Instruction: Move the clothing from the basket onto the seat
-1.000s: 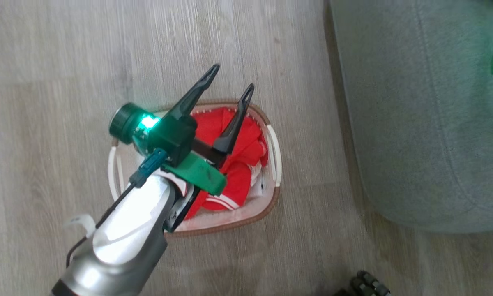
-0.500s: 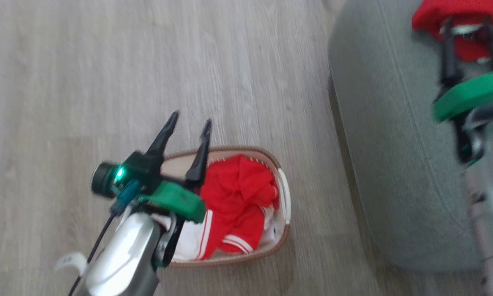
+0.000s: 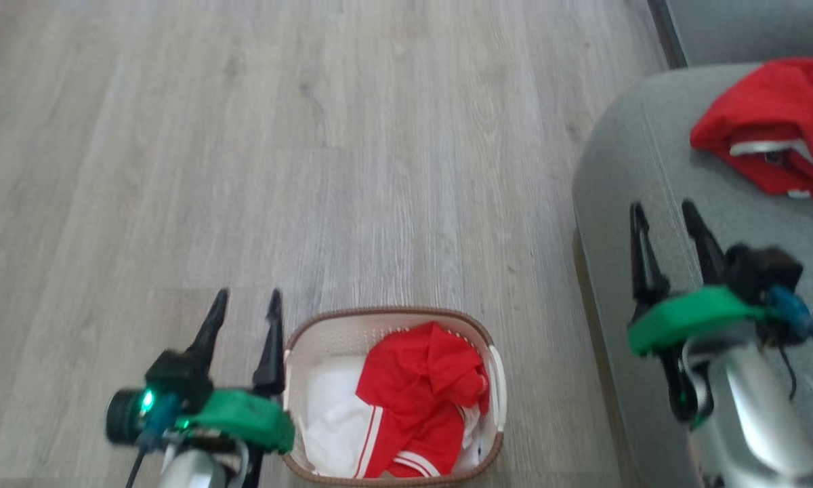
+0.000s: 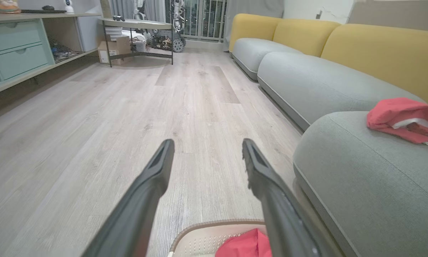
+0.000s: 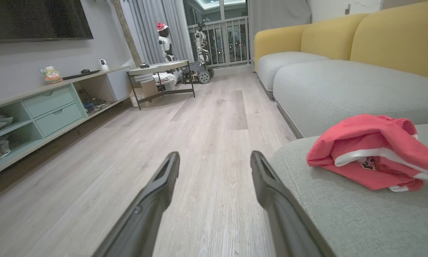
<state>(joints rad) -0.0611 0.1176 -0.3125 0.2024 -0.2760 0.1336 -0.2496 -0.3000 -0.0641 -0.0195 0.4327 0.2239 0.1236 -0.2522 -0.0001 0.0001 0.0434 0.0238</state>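
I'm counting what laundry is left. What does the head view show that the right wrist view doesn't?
Head view adds the oval white perforated plastic basket, red-and-white striped clothing bunched inside it, and the open left pincer beside it. Right wrist view adds a dark wall screen, pale green drawers and a round table. Shared: the open right pincer, the grey-green fabric sofa seat and a red garment with white trim lying on it.

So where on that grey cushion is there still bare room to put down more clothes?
The seat is bare across its rounded corner, between its floor-side edge and the red garment already lying there; the open right gripper hovers over that patch. The wood floor beyond the basket is bare too. The basket itself is crowded with clothing.
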